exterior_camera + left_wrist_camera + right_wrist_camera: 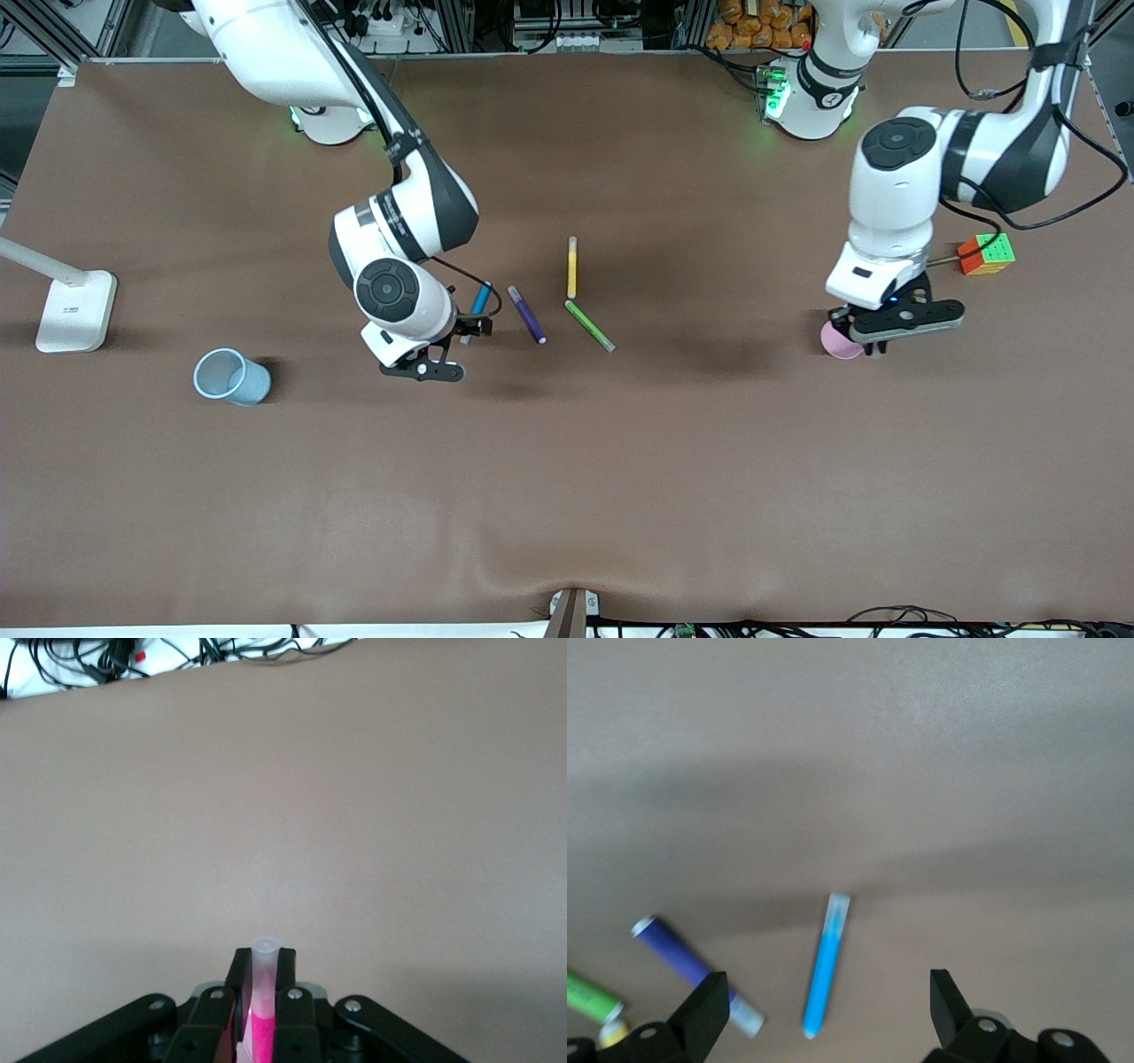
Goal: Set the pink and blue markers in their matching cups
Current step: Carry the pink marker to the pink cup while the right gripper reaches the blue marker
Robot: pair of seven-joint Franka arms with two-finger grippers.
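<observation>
My left gripper [866,344] is shut on the pink marker [262,1028], whose paler end sticks out past the fingertips in the left wrist view. It hangs right over the pale pink cup [837,341] at the left arm's end of the table. The gripper hides the marker in the front view. My right gripper [468,330] is open well above the blue marker [480,300]. In the right wrist view the blue marker [824,967] lies flat on the table between the spread fingers [704,1010]. The pale blue cup [232,377] stands toward the right arm's end.
A purple marker [526,314] lies close beside the blue one. A yellow marker [572,267] and a green marker [590,325] lie mid-table. A colour cube [986,253] sits near the left arm. A white lamp base [75,310] stands at the right arm's end.
</observation>
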